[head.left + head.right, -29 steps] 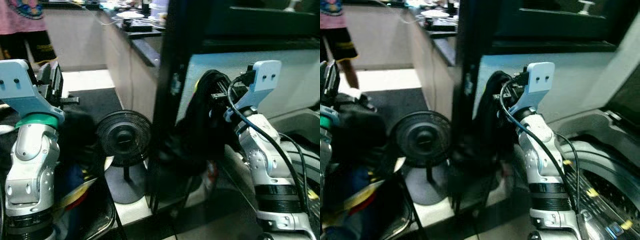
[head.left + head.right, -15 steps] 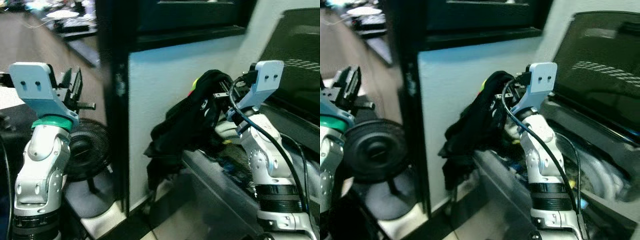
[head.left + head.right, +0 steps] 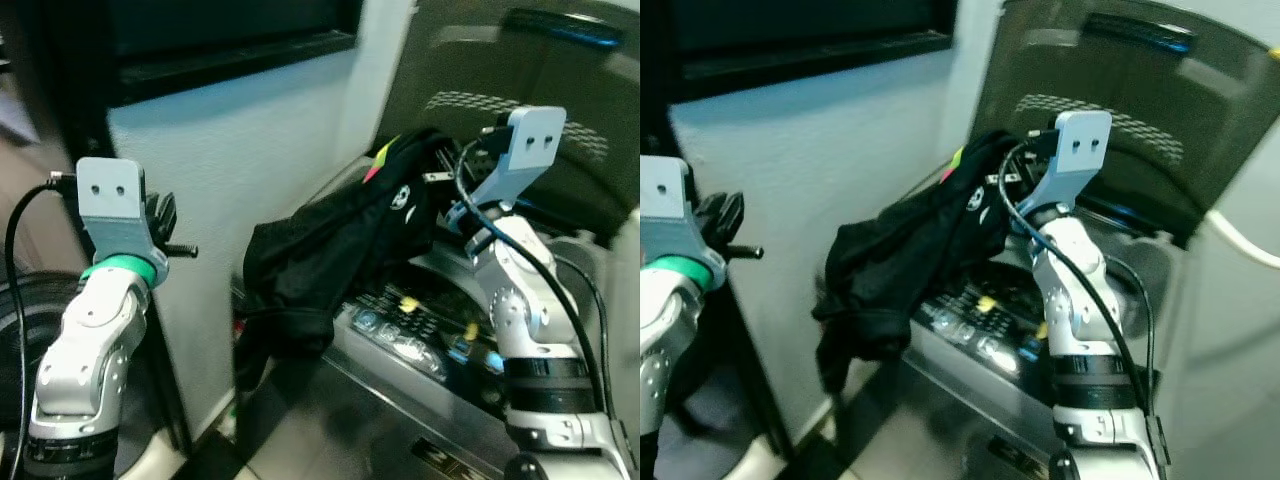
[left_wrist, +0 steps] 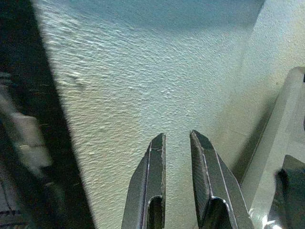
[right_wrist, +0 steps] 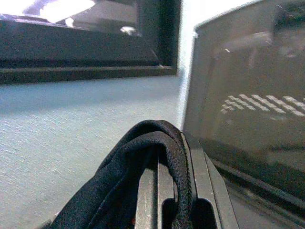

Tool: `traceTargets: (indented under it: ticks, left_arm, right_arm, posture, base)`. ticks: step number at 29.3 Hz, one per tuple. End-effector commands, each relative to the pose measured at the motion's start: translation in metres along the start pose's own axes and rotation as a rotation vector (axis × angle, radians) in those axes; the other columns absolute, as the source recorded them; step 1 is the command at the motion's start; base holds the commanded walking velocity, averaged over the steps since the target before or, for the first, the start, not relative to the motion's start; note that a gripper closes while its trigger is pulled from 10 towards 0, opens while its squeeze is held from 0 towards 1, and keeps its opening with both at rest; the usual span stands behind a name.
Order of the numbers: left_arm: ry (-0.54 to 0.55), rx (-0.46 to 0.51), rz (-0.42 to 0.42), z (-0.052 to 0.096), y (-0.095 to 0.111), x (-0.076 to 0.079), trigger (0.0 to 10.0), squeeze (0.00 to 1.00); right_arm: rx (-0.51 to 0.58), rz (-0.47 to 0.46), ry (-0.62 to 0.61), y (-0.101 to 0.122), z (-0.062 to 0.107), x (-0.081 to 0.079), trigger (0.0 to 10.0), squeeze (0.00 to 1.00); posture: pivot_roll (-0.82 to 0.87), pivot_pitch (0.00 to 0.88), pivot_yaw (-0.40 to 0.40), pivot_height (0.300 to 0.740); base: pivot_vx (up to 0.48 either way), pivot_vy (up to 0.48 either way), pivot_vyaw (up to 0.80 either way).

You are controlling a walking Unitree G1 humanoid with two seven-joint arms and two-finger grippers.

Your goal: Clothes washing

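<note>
A black garment (image 3: 330, 255) with a small white logo and a bit of bright green and pink trim hangs from my right gripper (image 3: 436, 182), which is shut on its top fold (image 5: 157, 136). The cloth droops over the front left corner of a top-loading washing machine (image 3: 420, 320), above its control panel. The machine's dark lid (image 3: 500, 90) stands raised behind the right arm. My left gripper (image 3: 160, 218) is held up near a textured white wall (image 4: 143, 86); its fingers (image 4: 155, 162) lie close together with nothing between them.
A dark window frame (image 3: 230, 60) runs above the white wall. The control panel carries round buttons (image 3: 385, 330) and yellow marks. A white hose (image 3: 1240, 235) crosses at the far right. Light floor lies below the machine's front.
The view has swung right: the floor fan and kitchen counter have almost left the picture and the washing machine with its raised lid has come in. My right gripper still holds the black garment.
</note>
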State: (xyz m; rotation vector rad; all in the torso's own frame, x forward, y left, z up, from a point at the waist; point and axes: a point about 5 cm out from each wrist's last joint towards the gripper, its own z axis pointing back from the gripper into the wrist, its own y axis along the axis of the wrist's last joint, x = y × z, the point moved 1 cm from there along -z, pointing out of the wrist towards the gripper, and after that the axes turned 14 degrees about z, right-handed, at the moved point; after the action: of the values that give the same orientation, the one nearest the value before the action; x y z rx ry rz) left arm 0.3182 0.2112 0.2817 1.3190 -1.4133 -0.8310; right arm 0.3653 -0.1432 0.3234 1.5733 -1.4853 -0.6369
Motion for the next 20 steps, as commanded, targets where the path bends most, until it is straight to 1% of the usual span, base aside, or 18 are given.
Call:
traceTargets:
  ticks: [1,7,12,16,18,19,20]
  left_arm:
    - [-0.047,-0.008,0.010,0.001,-0.001,0.006,10.0,0.00]
    - [-0.086,0.000,0.016,0.004,0.001,0.010,10.0,0.00]
    - [-0.101,0.013,-0.038,0.004,0.004,0.014,10.0,0.00]
    - [-0.101,0.015,-0.044,0.004,0.005,0.014,10.0,0.00]
    - [-0.101,0.016,-0.047,0.004,0.005,0.014,10.0,0.00]
    - [-0.104,0.016,-0.046,0.005,0.005,0.015,10.0,0.00]
    - [-0.104,0.016,-0.046,0.005,0.005,0.015,10.0,0.00]
  right_arm:
    - [0.004,0.017,-0.028,0.002,0.001,0.008,10.0,0.00]
    - [0.003,0.012,-0.037,0.003,0.001,0.010,10.0,0.00]
    - [0.010,-0.008,-0.034,0.006,-0.002,0.007,10.0,0.00]
    - [0.011,-0.009,-0.033,0.006,-0.002,0.006,10.0,0.00]
    - [0.016,-0.016,-0.022,0.007,-0.003,0.003,10.0,0.00]
    - [0.023,-0.022,-0.003,0.009,-0.004,-0.001,10.0,0.00]
    - [0.023,-0.022,-0.003,0.009,-0.004,-0.001,10.0,0.00]
  posture:
    - [0.05,0.047,-0.041,0.740]
    - [0.05,0.048,-0.041,0.740]
    - [0.05,0.047,-0.041,0.740]
    - [0.05,0.047,-0.041,0.740]
    - [0.05,0.038,-0.044,0.740]
    - [0.05,0.035,-0.046,0.740]
    - [0.05,0.035,-0.046,0.740]
  base:
    - [0.000,0.000,-0.80]
    - [0.000,0.000,-0.80]
    - [0.000,0.000,-0.80]
    - [0.000,0.000,-0.80]
    - [0.000,0.000,-0.80]
    - [0.000,0.000,-0.80]
    - [0.000,0.000,-0.80]
